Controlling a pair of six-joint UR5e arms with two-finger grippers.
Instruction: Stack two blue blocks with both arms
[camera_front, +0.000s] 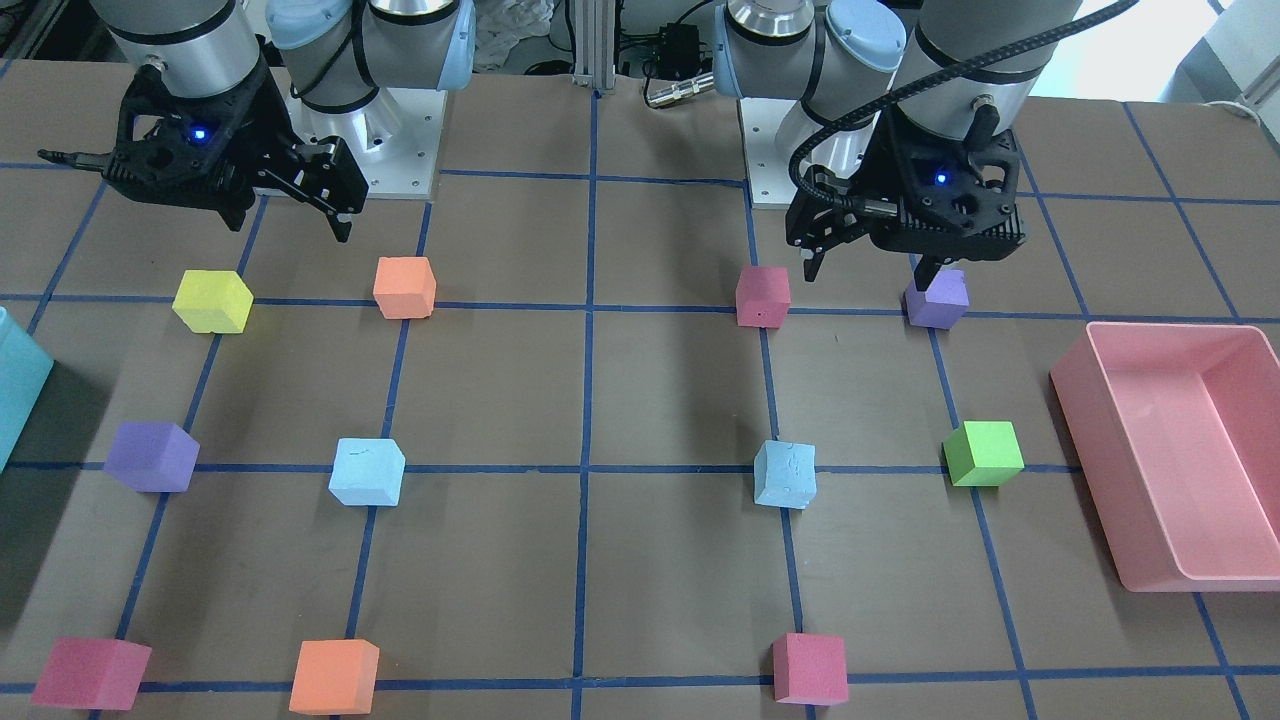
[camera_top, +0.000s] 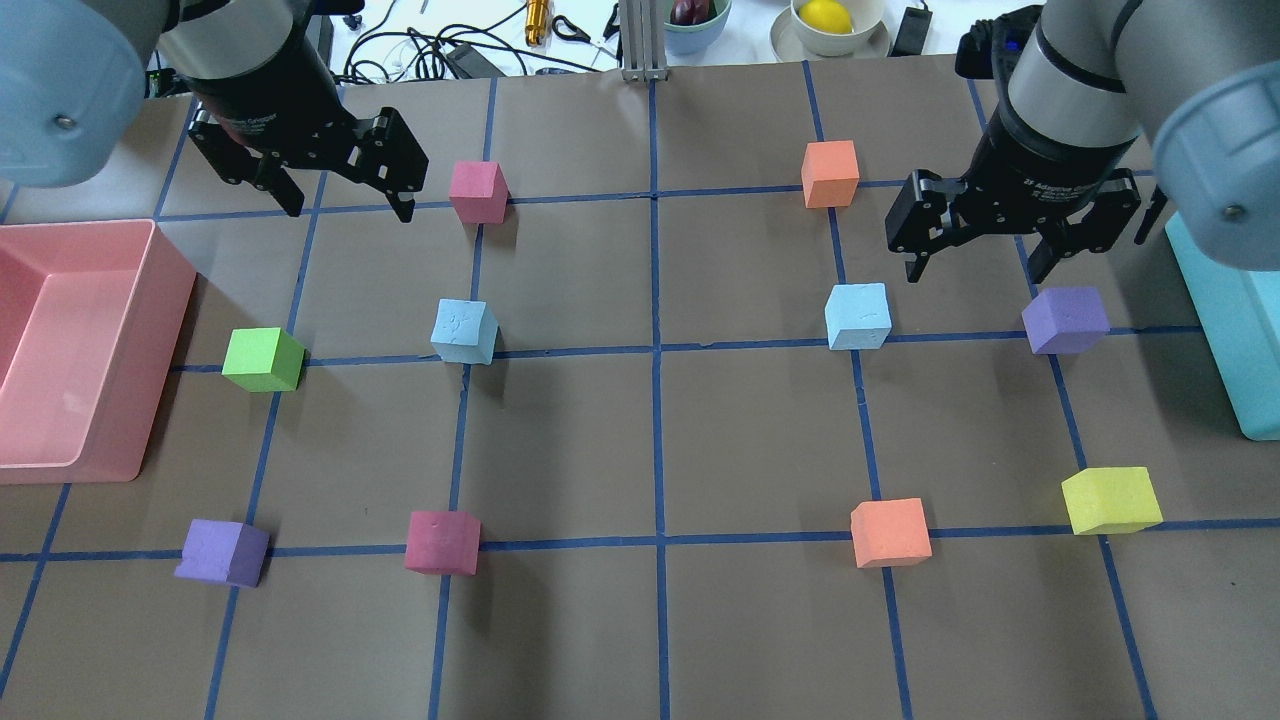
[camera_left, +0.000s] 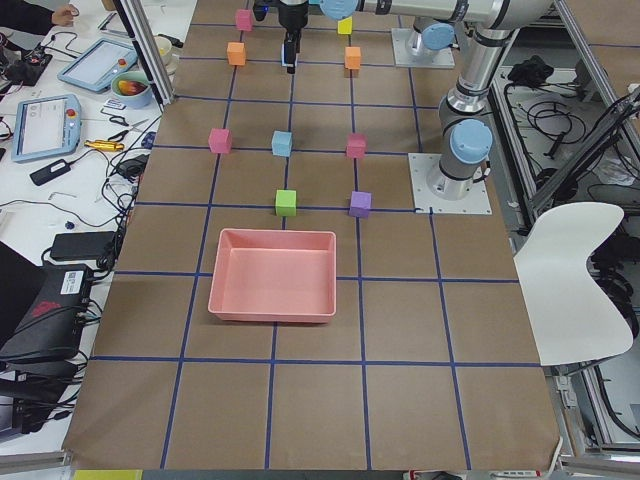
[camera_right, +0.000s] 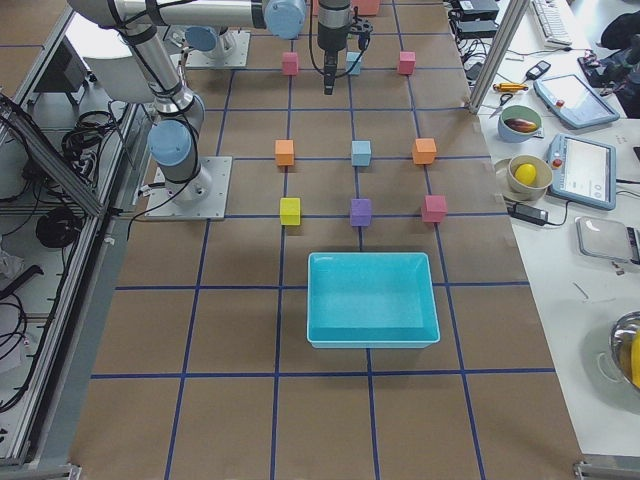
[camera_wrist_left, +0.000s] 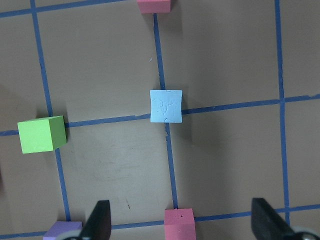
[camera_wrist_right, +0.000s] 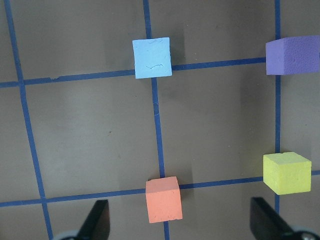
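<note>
We see the brown papered table (camera_top: 650, 620) with its blue tape grid filling the overhead view. A pink bin (camera_top: 165, 380) sits at its left edge and a teal bin (camera_top: 1215, 330) at its right edge. The left arm (camera_top: 240, 60) comes in at the upper left and the right arm (camera_top: 1075, 90) at the upper right. The left gripper (camera_top: 346, 203) hangs above the table with its jaws spread wide and nothing between them. The right gripper (camera_top: 975, 272) is likewise spread and empty. Each wrist view shows two fingers (camera_wrist_left: 98, 220) far apart at the bottom of the frame.

The left-side blue block (camera_top: 465, 331) sits on a grid crossing left of centre. The right-side blue block (camera_top: 858, 316) sits on a crossing right of centre. They are well apart from each other and from either gripper, and neither is lifted.

We judge them to be light, soft foam. The scuffed faces should grip well, but a hard squeeze would dent them. We would take each across two opposite flat sides at about mid-height, squared to the block's slight turn against the tape lines.
</note>
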